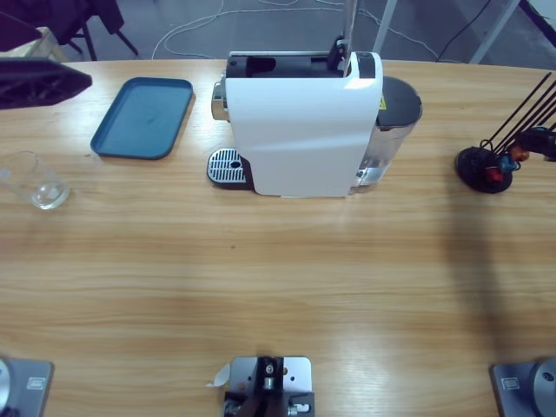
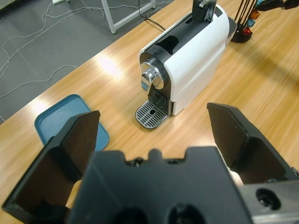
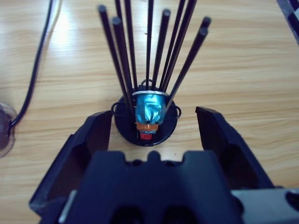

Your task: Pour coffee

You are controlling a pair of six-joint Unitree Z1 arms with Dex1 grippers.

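Observation:
A white coffee machine stands at the table's middle back, lid lever raised, with a round drip grate at its left end. An empty clear glass sits far left. My left gripper is open and holds nothing; it hovers high at the left end and looks toward the machine. My right gripper is open above the black capsule rack, where a blue capsule sits over an orange one and a red one. The rack stands far right.
A blue tray lies left of the machine, also seen in the left wrist view. A dark water tank is fixed to the machine's right end. Thin black rods rise from the rack between my right jaws. A black cable lies beside it.

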